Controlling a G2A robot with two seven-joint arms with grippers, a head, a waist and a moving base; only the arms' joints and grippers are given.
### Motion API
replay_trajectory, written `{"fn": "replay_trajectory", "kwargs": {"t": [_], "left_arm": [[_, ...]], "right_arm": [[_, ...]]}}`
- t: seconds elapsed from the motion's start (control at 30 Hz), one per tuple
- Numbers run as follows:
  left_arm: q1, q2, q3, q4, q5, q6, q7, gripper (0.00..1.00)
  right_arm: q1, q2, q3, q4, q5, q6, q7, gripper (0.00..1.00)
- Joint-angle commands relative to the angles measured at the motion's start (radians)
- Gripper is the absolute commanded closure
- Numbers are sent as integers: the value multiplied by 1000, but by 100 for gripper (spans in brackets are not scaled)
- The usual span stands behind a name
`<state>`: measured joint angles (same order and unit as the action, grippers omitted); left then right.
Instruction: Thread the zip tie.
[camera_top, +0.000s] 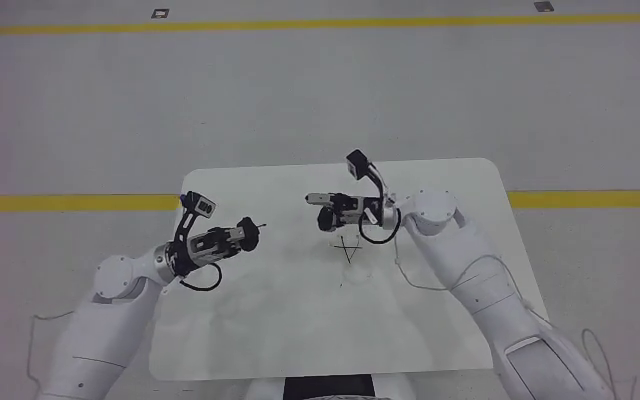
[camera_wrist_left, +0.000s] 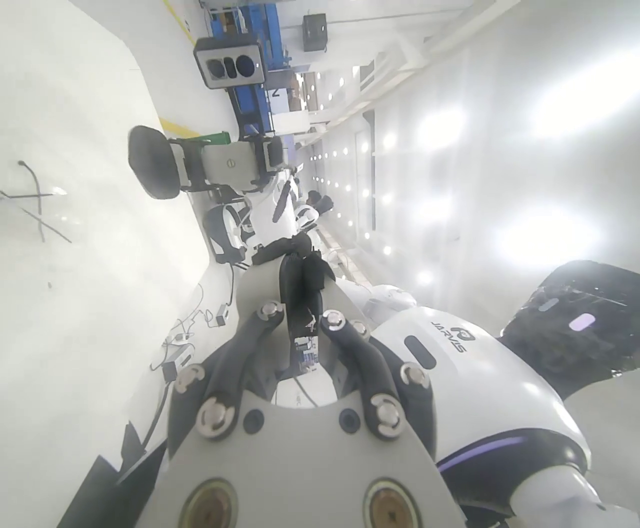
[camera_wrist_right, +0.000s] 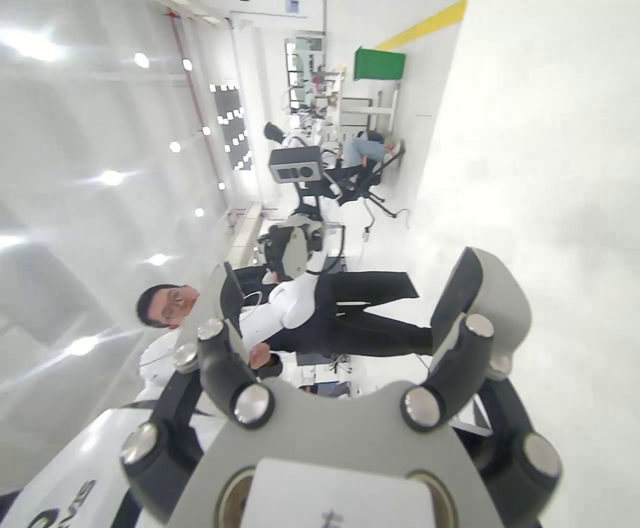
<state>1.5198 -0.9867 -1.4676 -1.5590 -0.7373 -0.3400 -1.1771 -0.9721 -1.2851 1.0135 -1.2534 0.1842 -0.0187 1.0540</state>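
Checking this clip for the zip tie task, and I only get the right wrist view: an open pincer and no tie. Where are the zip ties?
Observer: In the top view, thin black zip ties lie crossed near the middle of the white table, closer to the robot than the right pincer.
Operator: And the left pincer?
Observer: The left pincer is shut, over the table's left part, apart from those ties.
Operator: Is it holding a tie?
Observer: I cannot tell. The left wrist view shows its dark pads pressed together, with nothing clearly visible between them.
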Motion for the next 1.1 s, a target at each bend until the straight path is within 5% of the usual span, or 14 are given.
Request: {"fn": "replay_trajectory", "kwargs": {"t": [0.0,0.2,0.53,0.67,0.9,1.07], "left_arm": [[8,2,-33,5,2,0,-7,100],[24,0,-103,13,-27,0,-24,100],[30,-3,-110,10,-24,0,-33,100],[30,-3,-110,10,-24,0,-33,100],[30,-3,-110,10,-24,0,-33,100],[30,-3,-110,10,-24,0,-33,100]], "right_arm": [[3,11,3,-23,-110,40,-9,0],[16,40,-15,-102,-359,101,77,0],[21,43,-43,-124,-419,76,119,0],[50,46,-121,-169,-623,135,165,0],[126,28,-250,-148,-781,161,281,0],[134,27,-259,-142,-799,165,282,0]]}}
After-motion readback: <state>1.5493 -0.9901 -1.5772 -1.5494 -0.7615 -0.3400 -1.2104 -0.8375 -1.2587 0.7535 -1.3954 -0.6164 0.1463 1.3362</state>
